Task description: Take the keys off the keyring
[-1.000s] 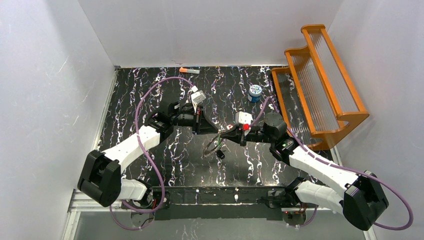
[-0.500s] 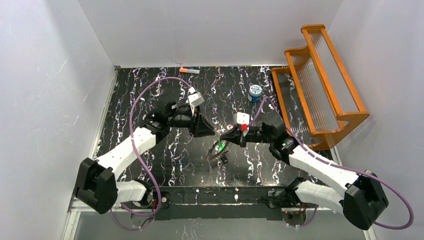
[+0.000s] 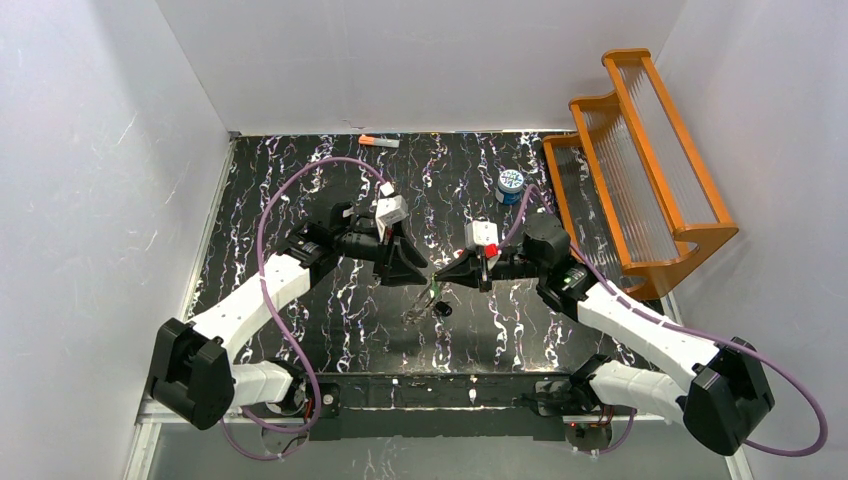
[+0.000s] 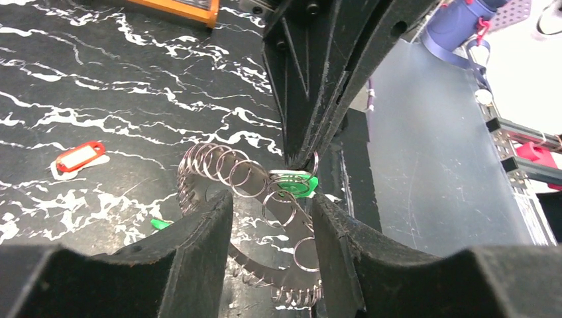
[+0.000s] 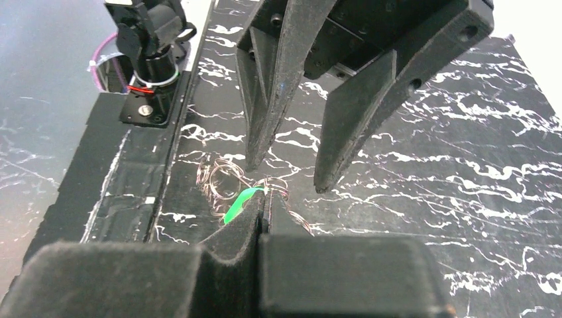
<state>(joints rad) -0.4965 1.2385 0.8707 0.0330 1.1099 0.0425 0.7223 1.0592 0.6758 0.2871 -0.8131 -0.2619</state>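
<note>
Where the right gripper (image 4: 299, 161) pinches shut on a green key (image 4: 293, 183), the contact itself is hidden; the keyring (image 4: 260, 268) sits at its 6 o'clock, edges masked by the left gripper's (image 5: 288, 173) parted, empty fingers.

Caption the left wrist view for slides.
Right gripper pinches the keyring by a green key, framed by the open left gripper; red key lies on the table.

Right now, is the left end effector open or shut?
Open: its black fingers stand apart, with the toothed shiny metal keyring showing through the gap.
</note>
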